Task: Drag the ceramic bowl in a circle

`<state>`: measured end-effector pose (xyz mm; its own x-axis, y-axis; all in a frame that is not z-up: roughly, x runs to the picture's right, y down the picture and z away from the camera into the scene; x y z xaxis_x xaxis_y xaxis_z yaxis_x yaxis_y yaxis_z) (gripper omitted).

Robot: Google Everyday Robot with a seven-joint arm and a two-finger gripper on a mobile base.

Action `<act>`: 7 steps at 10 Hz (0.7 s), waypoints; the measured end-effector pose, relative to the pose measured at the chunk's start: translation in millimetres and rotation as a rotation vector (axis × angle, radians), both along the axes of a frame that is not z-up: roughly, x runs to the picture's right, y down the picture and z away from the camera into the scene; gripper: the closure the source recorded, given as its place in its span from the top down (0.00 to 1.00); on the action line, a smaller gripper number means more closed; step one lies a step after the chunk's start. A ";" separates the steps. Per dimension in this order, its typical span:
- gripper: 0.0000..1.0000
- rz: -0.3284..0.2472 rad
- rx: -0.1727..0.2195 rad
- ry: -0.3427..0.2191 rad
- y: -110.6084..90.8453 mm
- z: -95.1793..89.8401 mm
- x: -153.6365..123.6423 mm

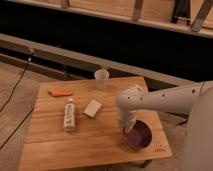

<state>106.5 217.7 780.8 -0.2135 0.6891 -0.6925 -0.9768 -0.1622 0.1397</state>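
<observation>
The table (50, 145) is a wooden slab, and the free wood lies mostly along its near side and in the middle. The white arm (165, 100) reaches in from the right and bends down at its left end over the table's near right part. The bowl (142, 138) sits there, close to the near edge and not far from the right edge, tilted and raised a little off the wood. The gripper (126, 129) is clenched and points down at the bowl's left rim. It pinches the rim.

The step in hand looks like the drag itself. To do it well, the bowl should slide, not lift, so a steady, light downward hold matters. The circle is best kept small and biased far and left onto open wood, since a loop that swings near or right would push the bowl over an edge. A wide swing left would meet the block (92, 108) and the bottle (69, 116), which lie near the middle, well apart from the bowl.

As for containers, the bowl shows only dark glaze inside, with nothing in it that I can see. The bottle lies on its side, contents unclear. The cup (101, 78) stands upright at the far edge, its inside not visible.
</observation>
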 end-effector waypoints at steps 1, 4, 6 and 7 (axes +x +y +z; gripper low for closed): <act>0.00 -0.006 0.011 -0.002 -8.2 6.8 2.2; 0.00 -0.070 0.051 -0.035 -50.9 35.3 -2.6; 0.00 -0.120 0.064 -0.060 -74.2 48.5 -12.8; 0.00 -0.142 0.069 -0.076 -85.0 54.4 -21.2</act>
